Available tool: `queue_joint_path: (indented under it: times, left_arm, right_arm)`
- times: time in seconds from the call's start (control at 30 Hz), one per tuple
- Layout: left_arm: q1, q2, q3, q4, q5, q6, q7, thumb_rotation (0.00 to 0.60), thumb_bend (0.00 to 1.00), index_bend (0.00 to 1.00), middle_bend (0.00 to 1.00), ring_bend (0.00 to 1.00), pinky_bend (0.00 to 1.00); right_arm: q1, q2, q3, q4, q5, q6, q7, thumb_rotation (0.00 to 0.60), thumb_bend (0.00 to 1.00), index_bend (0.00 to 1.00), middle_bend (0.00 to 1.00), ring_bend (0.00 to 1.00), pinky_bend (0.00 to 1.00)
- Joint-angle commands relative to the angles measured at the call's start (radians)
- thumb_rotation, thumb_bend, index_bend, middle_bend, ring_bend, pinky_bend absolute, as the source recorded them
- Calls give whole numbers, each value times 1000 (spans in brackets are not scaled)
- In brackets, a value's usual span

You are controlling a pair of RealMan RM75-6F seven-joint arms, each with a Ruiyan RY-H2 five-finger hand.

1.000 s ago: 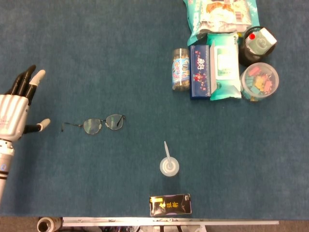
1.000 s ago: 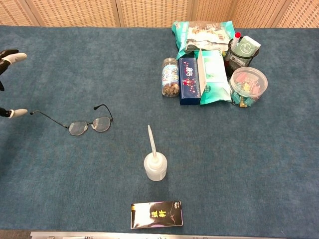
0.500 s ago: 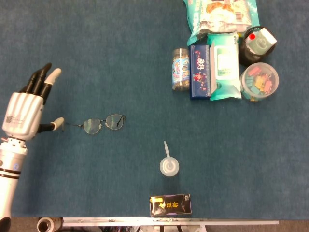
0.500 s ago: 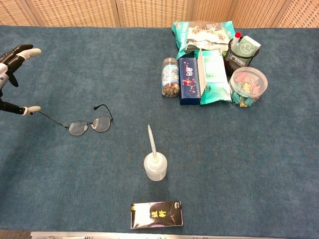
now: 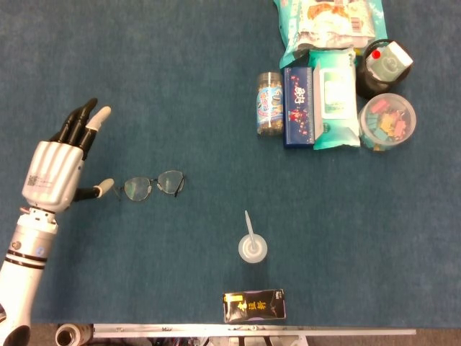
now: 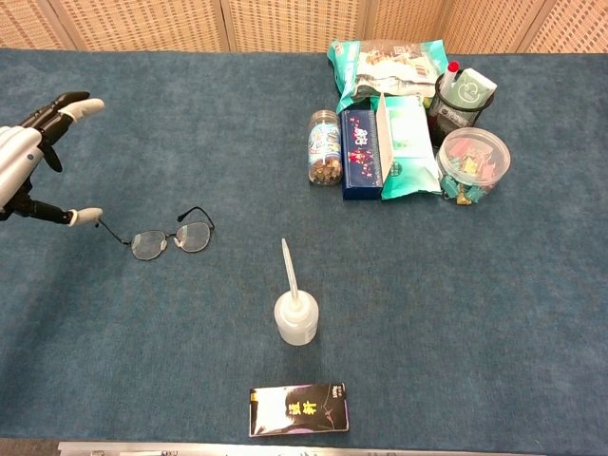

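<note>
A pair of thin-framed glasses [image 5: 151,186] [image 6: 171,237] lies on the blue cloth at the left. My left hand [image 5: 59,169] [image 6: 24,161] hovers just left of them, fingers spread and holding nothing. Its thumb tip sits at the end of the near temple arm; I cannot tell if it touches. A small white squeeze bottle [image 5: 252,245] [image 6: 295,313] with a long nozzle stands upright near the middle. A black packet [image 5: 253,305] [image 6: 298,408] lies at the front edge. My right hand appears in neither view.
At the back right stands a cluster: a snack bag [image 5: 324,21], a small jar [image 5: 269,102], a dark blue box [image 5: 297,107], a wipes pack [image 5: 335,99], a dark cup [image 5: 382,65] and a tub of clips [image 5: 387,121].
My left hand has moved right toward the glasses, its thumb now reaching the temple arm's end. The glasses appear to have shifted slightly.
</note>
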Motion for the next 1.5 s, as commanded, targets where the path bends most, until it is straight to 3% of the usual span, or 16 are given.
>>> queue_joint_path:
  times: [0.03, 0.73, 1.5]
  left_arm:
    - [-1, -7, -1, -2, 0, 1, -1, 600, 116, 59, 0, 86, 430]
    - [-29, -96, -3, 38, -17, -45, 9, 600, 116, 60, 0, 87, 430]
    - [-63, -196, -7, 155, -44, -103, -19, 600, 116, 59, 0, 87, 430]
  right_arm:
    - [0, 0, 0, 1, -1, 0, 0, 600, 520, 561, 447, 318, 296]
    - [-8, 7, 3, 6, 1, 14, 25, 600, 520, 561, 447, 318, 296]
    - [-17, 12, 6, 11, -1, 31, 46, 600, 520, 561, 447, 318, 296]
